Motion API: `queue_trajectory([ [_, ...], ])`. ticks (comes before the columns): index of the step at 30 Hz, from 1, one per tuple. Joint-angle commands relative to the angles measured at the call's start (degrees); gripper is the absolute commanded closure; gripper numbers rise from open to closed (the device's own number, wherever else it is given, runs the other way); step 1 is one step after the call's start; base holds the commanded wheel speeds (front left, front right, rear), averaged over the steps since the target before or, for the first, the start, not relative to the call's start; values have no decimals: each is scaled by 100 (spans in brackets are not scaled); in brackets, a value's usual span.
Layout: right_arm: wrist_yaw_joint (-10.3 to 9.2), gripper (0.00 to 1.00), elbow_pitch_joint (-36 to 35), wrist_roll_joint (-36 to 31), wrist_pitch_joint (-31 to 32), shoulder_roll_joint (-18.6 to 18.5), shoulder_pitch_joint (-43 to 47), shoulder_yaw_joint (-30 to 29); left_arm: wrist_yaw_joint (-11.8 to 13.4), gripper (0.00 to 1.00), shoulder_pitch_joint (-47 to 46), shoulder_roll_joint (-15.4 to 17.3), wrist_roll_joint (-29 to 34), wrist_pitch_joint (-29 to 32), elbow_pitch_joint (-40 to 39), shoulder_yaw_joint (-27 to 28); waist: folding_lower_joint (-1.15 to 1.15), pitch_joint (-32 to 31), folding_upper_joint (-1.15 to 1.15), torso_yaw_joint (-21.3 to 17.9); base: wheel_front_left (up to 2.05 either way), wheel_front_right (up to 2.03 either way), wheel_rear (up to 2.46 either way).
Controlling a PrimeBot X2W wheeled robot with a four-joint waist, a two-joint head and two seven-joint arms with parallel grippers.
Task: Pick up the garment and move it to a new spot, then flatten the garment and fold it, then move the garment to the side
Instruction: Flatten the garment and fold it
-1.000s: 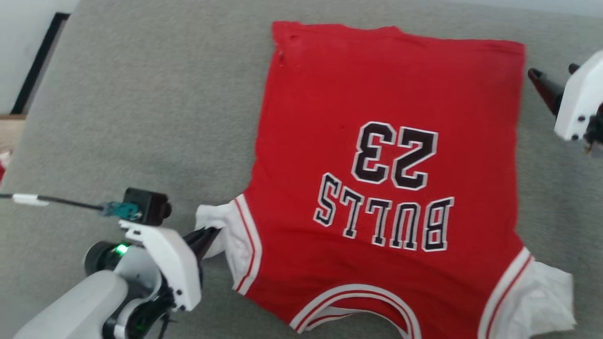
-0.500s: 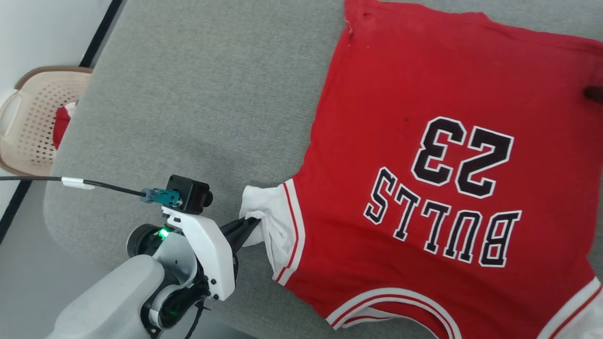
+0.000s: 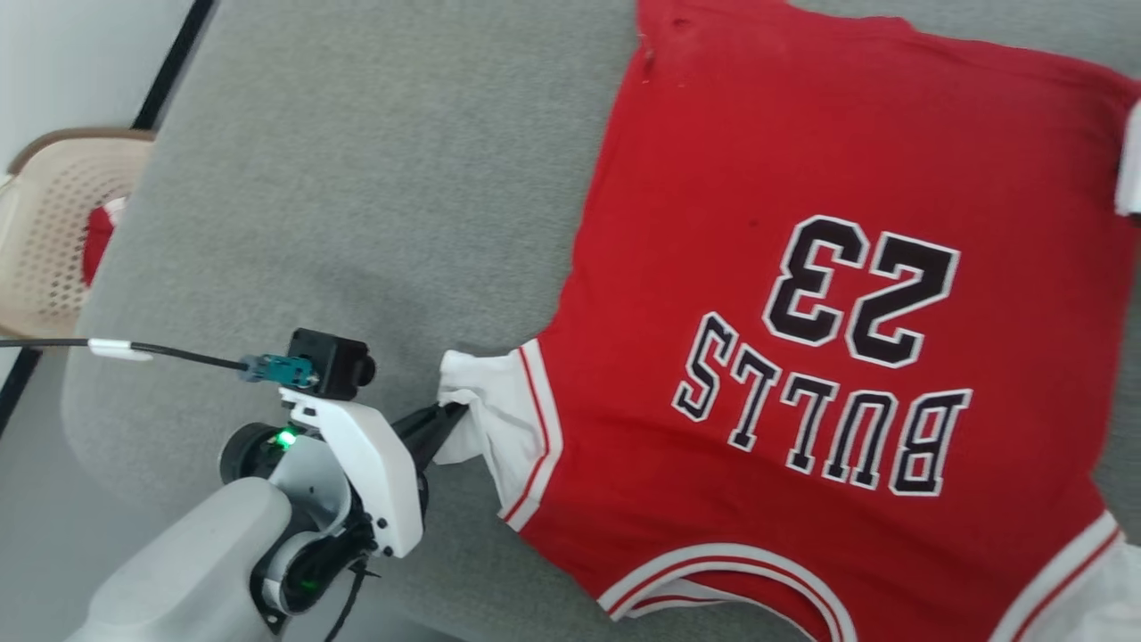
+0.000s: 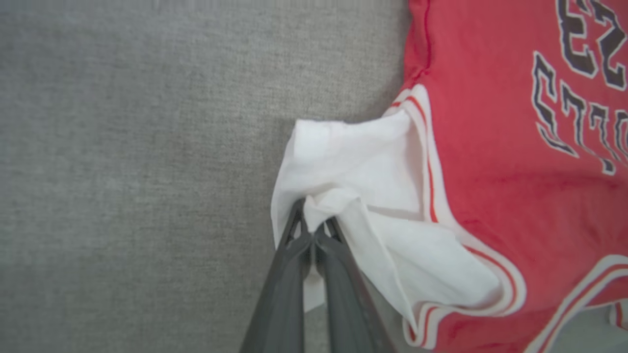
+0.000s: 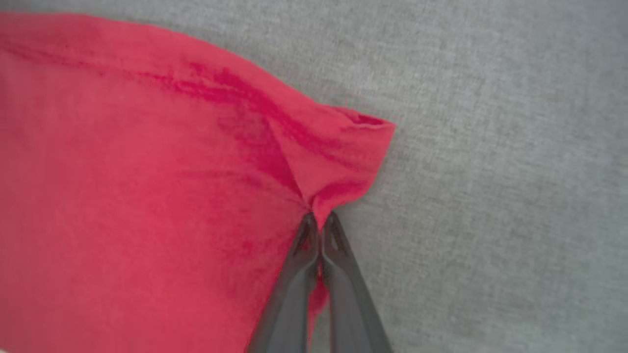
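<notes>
The red BULLS 23 jersey [image 3: 802, 178] is lying spread out, lettering up, on the grey upholstered surface [image 3: 357, 178], with its collar toward the robot. The left claw [image 4: 312, 228] is pinching the crumpled white sleeve [image 4: 353, 157], its fingers closed on the cloth. The right claw [image 5: 319, 220] is gripping the jersey's far red hem corner, puckering it. A beige basket [image 3: 45, 205] holding red cloth [image 3: 96, 241] is sitting beyond the surface's left edge.

There is one garment [image 3: 802, 160], bearing one five-letter word [image 3: 820, 428] and one two-digit number [image 3: 860, 290]. There is one grey cushion [image 3: 357, 178]. There are two grippers: the left gripper [image 3: 450, 412] and the right gripper [image 5: 319, 220]. At the far left there is one beige basket [image 3: 45, 232] and one red cloth [image 3: 96, 245].
</notes>
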Motion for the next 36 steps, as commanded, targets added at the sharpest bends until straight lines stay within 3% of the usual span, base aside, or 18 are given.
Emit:
queue_trajectory([
  [1, 3, 100, 166, 61, 201, 121, 445, 142, 22, 100, -43, 29, -23, -21, 10, 34, 0, -84, 0, -156, 0, 0, 0],
  [7, 2, 100, -839, 913, 322, -63, 810, 885, 94, 100, 57, 260, -33, -61, -41, 123, 0, -261, 0, -635, 0, 0, 0],
  [13, 1, 100, -2185, 1808, 641, -389, 1721, 1318, 212, 100, 190, 489, -102, -41, -137, 202, 0, -446, 0, -1101, 0, 0, 0],
  [22, 1, 100, -4268, 2593, 1241, -603, 3561, 1011, 393, 100, 479, 880, -253, -54, -342, 335, 0, -643, 0, -1671, 0, 0, 0],
  [28, 1, 100, -5535, 2501, 1607, -299, 4929, 399, 485, 100, 562, 1023, -267, -22, -489, 376, 0, -663, 0, -1823, 0, 0, 0],
  [36, 1, 100, -5766, 1993, 1351, 365, 5789, -12, 489, 100, 475, 1005, -257, 11, -505, 377, 0, -591, 0, -1831, 0, 0, 0],
])
